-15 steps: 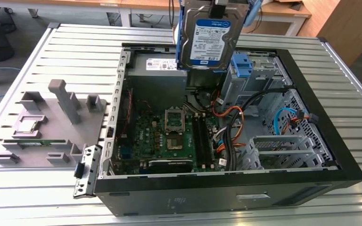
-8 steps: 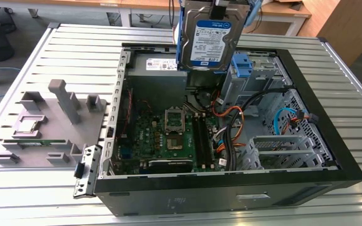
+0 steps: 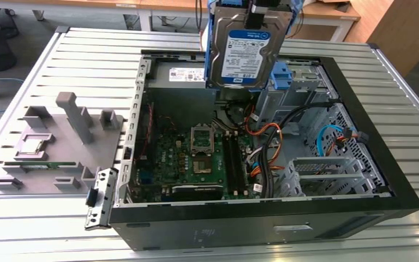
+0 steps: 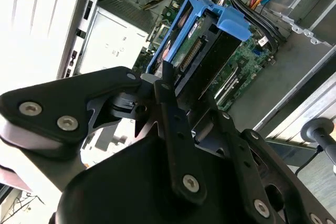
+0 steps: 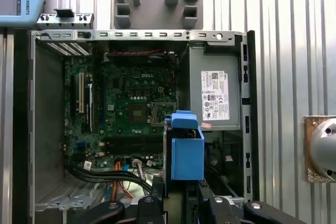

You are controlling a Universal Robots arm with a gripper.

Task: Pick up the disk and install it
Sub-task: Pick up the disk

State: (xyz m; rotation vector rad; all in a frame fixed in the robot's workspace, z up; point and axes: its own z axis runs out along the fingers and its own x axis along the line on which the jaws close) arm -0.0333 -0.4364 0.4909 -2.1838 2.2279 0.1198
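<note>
The disk [image 3: 244, 54], a silver hard drive with a white-and-blue label and a blue bracket along its edges, hangs upright above the back of the open computer case [image 3: 268, 210]. My gripper [image 3: 257, 19] is shut on its upper end, at the top edge of the exterior view. In the second wrist view the black fingers [image 4: 167, 93] clamp the disk [image 4: 202, 56] edge-on, with the motherboard beneath it. In the first wrist view the disk's blue bracket [image 5: 187, 153] hangs between the gripper [image 5: 181, 190] and the case interior.
Inside the case lie the motherboard [image 3: 195, 155], a grey power supply [image 3: 177, 73], a drive bay with blue rails [image 3: 297, 79] and bundles of cables [image 3: 268, 142]. A grey fixture tray [image 3: 57, 147] holding a small square chip [image 3: 35, 144] sits at the exterior view's left on the slatted table [image 3: 85, 54].
</note>
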